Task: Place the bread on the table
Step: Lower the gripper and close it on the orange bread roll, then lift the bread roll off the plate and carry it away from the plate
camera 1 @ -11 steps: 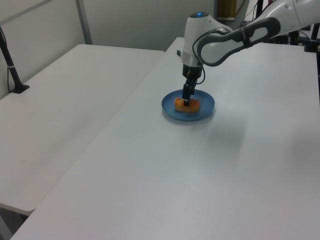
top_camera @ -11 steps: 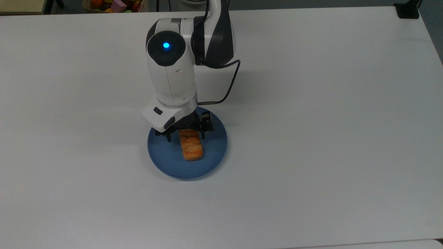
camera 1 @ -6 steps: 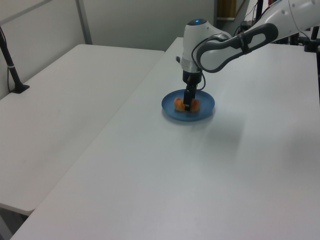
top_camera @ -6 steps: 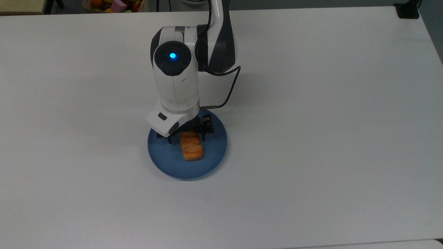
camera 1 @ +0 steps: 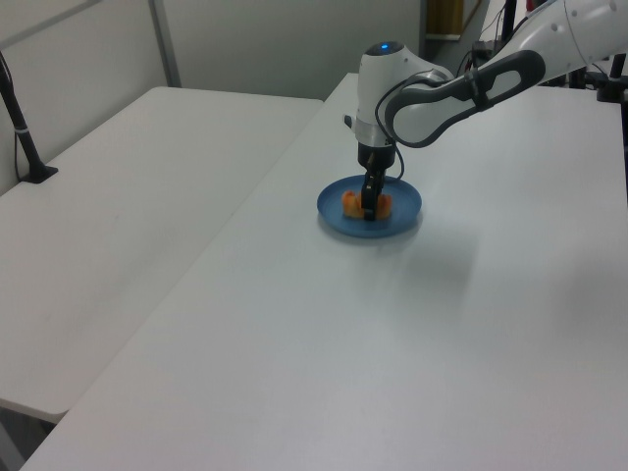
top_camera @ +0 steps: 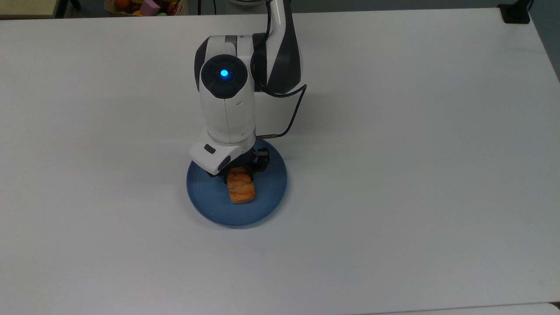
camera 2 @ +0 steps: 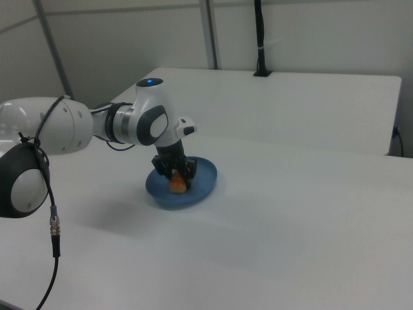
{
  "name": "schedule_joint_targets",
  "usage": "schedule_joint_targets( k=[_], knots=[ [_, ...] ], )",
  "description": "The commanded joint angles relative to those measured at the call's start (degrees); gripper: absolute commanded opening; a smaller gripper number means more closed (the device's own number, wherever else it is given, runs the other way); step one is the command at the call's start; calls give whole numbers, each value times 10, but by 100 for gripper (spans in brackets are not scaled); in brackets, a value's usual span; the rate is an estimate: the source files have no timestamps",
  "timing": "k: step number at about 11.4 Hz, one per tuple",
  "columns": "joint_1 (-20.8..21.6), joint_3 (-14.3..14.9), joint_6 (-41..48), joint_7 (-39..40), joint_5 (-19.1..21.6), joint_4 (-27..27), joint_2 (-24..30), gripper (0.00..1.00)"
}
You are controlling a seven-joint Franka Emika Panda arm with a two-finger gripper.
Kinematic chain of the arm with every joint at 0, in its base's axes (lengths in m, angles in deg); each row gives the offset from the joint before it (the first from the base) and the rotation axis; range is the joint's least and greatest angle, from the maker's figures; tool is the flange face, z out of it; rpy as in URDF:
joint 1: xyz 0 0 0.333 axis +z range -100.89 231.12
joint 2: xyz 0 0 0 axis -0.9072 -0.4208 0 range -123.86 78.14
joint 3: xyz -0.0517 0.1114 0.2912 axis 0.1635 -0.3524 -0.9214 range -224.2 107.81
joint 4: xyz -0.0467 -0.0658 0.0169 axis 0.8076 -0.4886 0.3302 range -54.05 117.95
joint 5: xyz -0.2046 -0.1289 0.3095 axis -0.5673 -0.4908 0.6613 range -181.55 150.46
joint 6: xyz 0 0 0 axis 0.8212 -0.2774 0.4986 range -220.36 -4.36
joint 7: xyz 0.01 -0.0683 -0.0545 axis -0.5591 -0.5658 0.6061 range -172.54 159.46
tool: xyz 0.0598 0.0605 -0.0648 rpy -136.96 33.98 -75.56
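The bread (top_camera: pixel 241 193), a golden-orange braided roll, lies on a round blue plate (top_camera: pixel 205 197) on the white table (top_camera: pixel 393 175). My gripper (top_camera: pixel 236 174) points straight down over the roll's middle, open, with one finger on each side of it. In the left view the gripper (camera 1: pixel 369 208) crosses in front of the bread (camera 1: pixel 347 203), which lies on the plate (camera 1: pixel 404 209). In the right view the gripper (camera 2: pixel 174 175) stands low over the bread (camera 2: pixel 177 186) on the plate (camera 2: pixel 201 186). The hand hides the roll's far end in the top view.
A box of colourful toys (top_camera: pixel 146 6) sits beyond the table's far edge at the top view's left. A black clamp (top_camera: pixel 515 13) is at the far right corner. A second white table (camera 1: pixel 118 196) with a black pole (camera 1: pixel 22 128) stands at the left view's left.
The arm has come down and shifted slightly to the top view's right, bringing the gripper lower around the bread. The bread and plate have not moved.
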Motion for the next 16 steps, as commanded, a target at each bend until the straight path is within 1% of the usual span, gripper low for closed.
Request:
schedule_joint_targets(
  k=[1, 4, 5, 7, 9, 11, 12, 13, 15, 16],
  knots=[
    [2, -1, -8, 4, -6, 1, 2, 31],
    [1, -1, -5, 4, -7, 1, 11, 31],
    [1, -1, -4, 5, -6, 3, 22, 31],
    [2, -2, 15, 4, -5, 21, 59, 31],
    [4, -1, 55, 3, 0, 36, 108, 32],
    [5, -3, 101, 5, 3, 67, 170, 32],
    [13, -3, 124, 0, 6, 81, 198, 32],
    [23, -3, 150, 0, 11, 99, 229, 32],
    [42, -3, 177, 0, 31, 154, 294, 32],
    [58, -3, 196, 0, 32, 183, 326, 32]
  ],
)
